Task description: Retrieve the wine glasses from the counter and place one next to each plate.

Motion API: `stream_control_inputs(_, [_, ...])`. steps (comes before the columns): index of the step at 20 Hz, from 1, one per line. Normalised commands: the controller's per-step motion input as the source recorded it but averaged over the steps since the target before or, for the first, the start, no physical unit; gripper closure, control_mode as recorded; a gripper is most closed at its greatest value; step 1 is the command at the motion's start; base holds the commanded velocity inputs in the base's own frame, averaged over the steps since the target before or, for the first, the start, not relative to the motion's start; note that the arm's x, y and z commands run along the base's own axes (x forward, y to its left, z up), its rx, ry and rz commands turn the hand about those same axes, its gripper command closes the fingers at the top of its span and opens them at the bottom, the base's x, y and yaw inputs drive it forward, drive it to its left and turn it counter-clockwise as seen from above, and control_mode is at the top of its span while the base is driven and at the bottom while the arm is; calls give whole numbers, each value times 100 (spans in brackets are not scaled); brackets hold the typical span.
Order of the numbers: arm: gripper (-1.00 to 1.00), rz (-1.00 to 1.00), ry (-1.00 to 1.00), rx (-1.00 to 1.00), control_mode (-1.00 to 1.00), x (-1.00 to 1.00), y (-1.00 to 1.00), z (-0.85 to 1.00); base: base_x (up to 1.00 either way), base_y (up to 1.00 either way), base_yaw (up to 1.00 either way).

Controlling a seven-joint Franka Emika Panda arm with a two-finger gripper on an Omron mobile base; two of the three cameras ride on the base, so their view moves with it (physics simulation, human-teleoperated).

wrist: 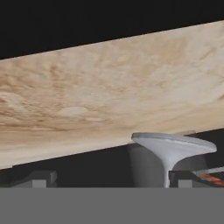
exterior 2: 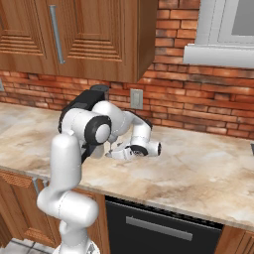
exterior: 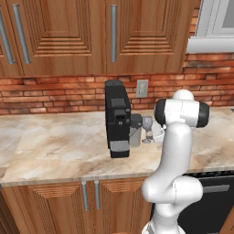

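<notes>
One wine glass (exterior: 147,128) stands upright on the beige marbled counter (exterior: 64,146), just right of the black coffee machine. In the hand view, which is rolled upside down, its round foot (wrist: 173,146) and thin stem sit between my fingertips (wrist: 183,179), close to the right one. My gripper (wrist: 111,181) is open, low over the counter, and touches nothing. From the right base view the gripper (exterior 2: 111,150) points left toward the machine, with my forearm hiding most of the glass. The plates are out of view.
The black coffee machine (exterior: 116,119) with its grey tank (exterior: 135,132) stands right beside the glass. A brick wall with an outlet (exterior: 142,88) runs behind, with wooden cabinets (exterior: 68,32) above. Open counter (exterior 2: 198,168) stretches to the right.
</notes>
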Motion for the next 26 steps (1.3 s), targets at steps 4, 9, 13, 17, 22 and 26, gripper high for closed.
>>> stream_control_inputs(4, [-100, 0, 0, 0, -100, 3, 4, -8, 0, 0, 0])
stream_control_inputs(9, [-100, 0, -7, 0, -100, 0, 7, -15, 0, 0, 0])
stream_control_inputs(13, [-100, 0, -21, 0, -100, -4, 13, -19, 0, 0, 0])
stream_control_inputs(17, [-100, 0, -26, 0, -100, 0, 18, -18, 0, 0, 0])
stream_control_inputs(22, [-100, 1, -24, 0, -100, 0, 6, -23, 0, 0, 0])
stream_control_inputs(26, [-100, 7, -17, 0, -100, -1, 43, -37, 0, 0, 0])
